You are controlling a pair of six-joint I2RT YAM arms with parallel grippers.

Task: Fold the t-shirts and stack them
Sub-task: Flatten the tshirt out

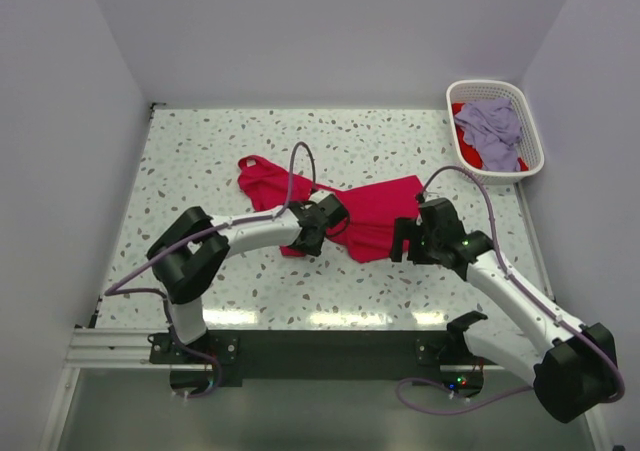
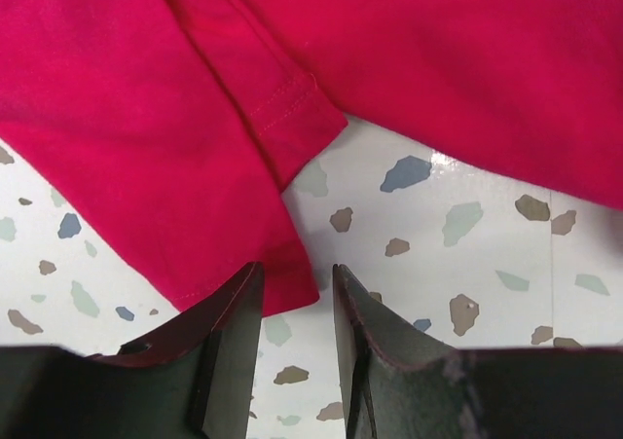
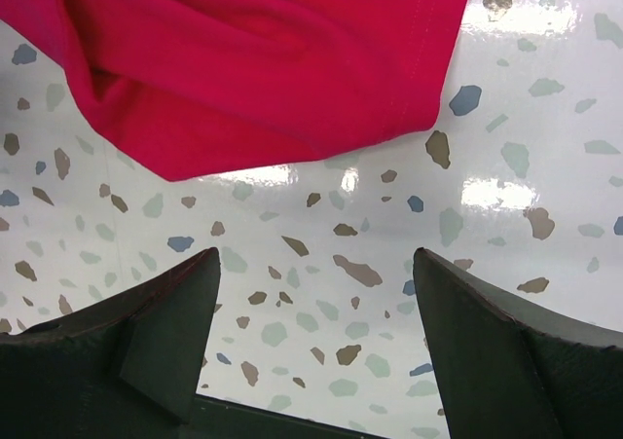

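Observation:
A crimson red t-shirt [image 1: 372,214] lies crumpled in the middle of the table. My left gripper [image 1: 327,221] is low at the shirt's left part. In the left wrist view the left gripper [image 2: 297,267] has its jaws a narrow gap apart, with a corner of the red shirt [image 2: 146,98] lying at the tips and not pinched. My right gripper [image 1: 408,239] is at the shirt's lower right edge. In the right wrist view the right gripper [image 3: 315,254] is wide open and empty over bare table, with the shirt's hem [image 3: 273,79] just ahead. A lavender t-shirt [image 1: 490,123] lies in the basket on another red shirt [image 1: 497,158].
The white slotted basket [image 1: 532,157] stands at the table's back right corner. The speckled table [image 1: 200,161] is bordered by white walls at the left, back and right. Purple cables arch over both arms.

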